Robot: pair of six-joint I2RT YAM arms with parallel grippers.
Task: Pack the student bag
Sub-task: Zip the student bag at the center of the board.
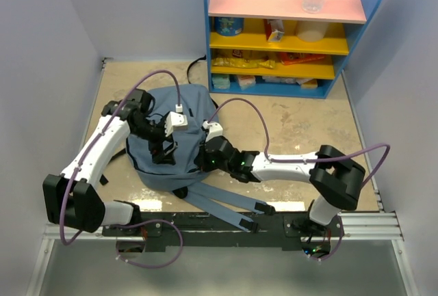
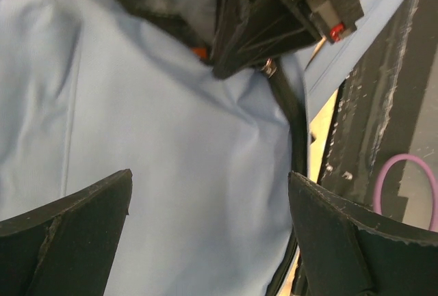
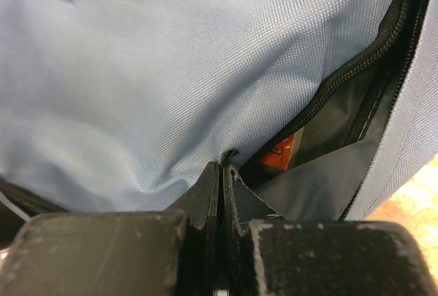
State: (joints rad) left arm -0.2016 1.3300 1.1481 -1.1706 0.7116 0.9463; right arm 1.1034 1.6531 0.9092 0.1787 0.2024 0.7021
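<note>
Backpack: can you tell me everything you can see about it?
The backpack is soft, grey-blue woven cloth, rounded, lying flat on the table between the two arms. Its padded shoulder straps stretch toward the near edge. The black zipper is open, showing dark lining and something small and orange inside. The right gripper is shut, pinching the cloth at the opening's edge. The left gripper hovers open over the fabric; whether it touches, I can't tell.

White left arm [image 1: 96, 149] and right arm [image 1: 287, 166] bend inward; left gripper [image 2: 210, 176] spread wide, right gripper [image 3: 220, 166] pinched on grey-blue fabric student bag [image 3: 137, 70].
</note>
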